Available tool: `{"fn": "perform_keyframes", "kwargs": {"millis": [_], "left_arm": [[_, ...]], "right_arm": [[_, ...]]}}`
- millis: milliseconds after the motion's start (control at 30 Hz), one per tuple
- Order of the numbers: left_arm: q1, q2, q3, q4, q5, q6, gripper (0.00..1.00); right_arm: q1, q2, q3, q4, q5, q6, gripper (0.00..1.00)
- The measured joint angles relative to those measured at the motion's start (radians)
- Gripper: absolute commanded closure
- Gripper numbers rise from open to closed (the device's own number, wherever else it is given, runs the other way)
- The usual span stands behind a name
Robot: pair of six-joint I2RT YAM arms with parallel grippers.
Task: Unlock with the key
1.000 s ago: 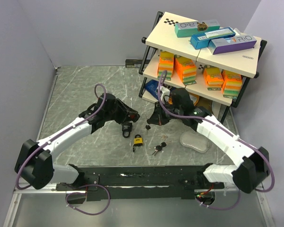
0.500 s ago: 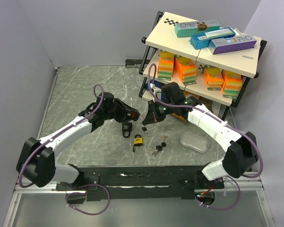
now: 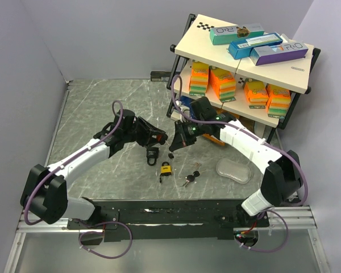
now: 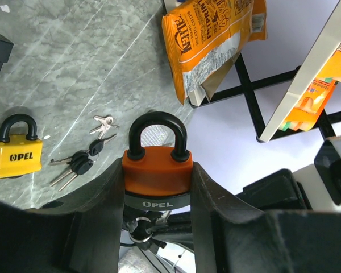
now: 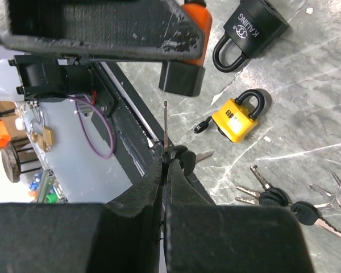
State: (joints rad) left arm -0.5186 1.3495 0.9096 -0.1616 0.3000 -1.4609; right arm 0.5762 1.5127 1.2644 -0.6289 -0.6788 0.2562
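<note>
An orange OPEL padlock [image 4: 157, 168] with a black shackle is clamped between the fingers of my left gripper [image 4: 157, 187], shackle pointing away. My right gripper [image 5: 167, 162] is shut on a key [image 5: 165, 128] whose thin blade sticks straight out towards the left gripper's finger [image 5: 102, 28]. A corner of the orange padlock [image 5: 198, 17] shows beside that finger. In the top view the left gripper [image 3: 157, 138] and the right gripper [image 3: 178, 140] face each other a short gap apart above the table.
On the table lie a yellow padlock [image 3: 166, 169], a black padlock [image 3: 152, 154] and loose key bunches [image 3: 190, 177]. A clear plastic lid [image 3: 234, 169] sits to the right. A shelf rack [image 3: 244, 62] with boxes stands at the back right, a chips bag [image 4: 207, 45] at its foot.
My right arm has swung left with the key, closing the gap to the left gripper. The left gripper has shifted only slightly and still holds the orange padlock.
</note>
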Motion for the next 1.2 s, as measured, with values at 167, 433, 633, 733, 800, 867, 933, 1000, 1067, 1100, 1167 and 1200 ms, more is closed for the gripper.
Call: {"fn": "perform_keyframes", "kwargs": {"millis": [167, 433, 633, 733, 800, 867, 933, 1000, 1067, 1100, 1167, 1200], "left_arm": [[0.000, -0.003, -0.003, -0.002, 0.003, 0.004, 0.99], [0.000, -0.006, -0.006, -0.002, 0.013, 0.008, 0.99], [0.000, -0.006, -0.006, -0.001, 0.016, 0.008, 0.99], [0.001, -0.006, -0.006, -0.002, 0.015, 0.012, 0.99], [0.002, -0.006, -0.006, -0.002, 0.013, 0.016, 0.99], [0.002, -0.006, -0.006, -0.002, 0.013, 0.018, 0.99], [0.002, -0.006, -0.006, -0.002, 0.013, 0.019, 0.99], [0.002, -0.006, -0.006, -0.002, 0.013, 0.021, 0.99], [0.002, -0.006, -0.006, -0.003, 0.013, 0.026, 0.99], [0.002, -0.006, -0.006, -0.003, 0.013, 0.027, 0.99], [0.001, -0.006, -0.006, -0.004, 0.013, 0.027, 0.99], [0.001, -0.006, -0.006, -0.003, 0.014, 0.027, 0.99]], "right_arm": [[-0.001, 0.035, 0.023, -0.012, -0.016, -0.003, 1.00], [-0.007, 0.050, 0.032, -0.021, -0.037, -0.003, 1.00], [-0.037, 0.050, 0.032, -0.022, -0.060, 0.014, 1.00], [-0.050, 0.056, 0.032, -0.022, -0.077, 0.019, 1.00], [-0.052, 0.064, 0.032, -0.023, -0.086, 0.020, 1.00], [-0.052, 0.073, 0.032, -0.025, -0.092, 0.020, 1.00], [-0.052, 0.081, 0.032, -0.027, -0.098, 0.020, 1.00], [-0.052, 0.086, 0.032, -0.030, -0.100, 0.020, 1.00], [-0.052, 0.090, 0.032, -0.031, -0.103, 0.020, 1.00], [-0.052, 0.091, 0.032, -0.031, -0.104, 0.019, 1.00], [-0.052, 0.091, 0.032, -0.031, -0.107, 0.019, 1.00], [-0.052, 0.091, 0.032, -0.031, -0.110, 0.019, 1.00]]}}
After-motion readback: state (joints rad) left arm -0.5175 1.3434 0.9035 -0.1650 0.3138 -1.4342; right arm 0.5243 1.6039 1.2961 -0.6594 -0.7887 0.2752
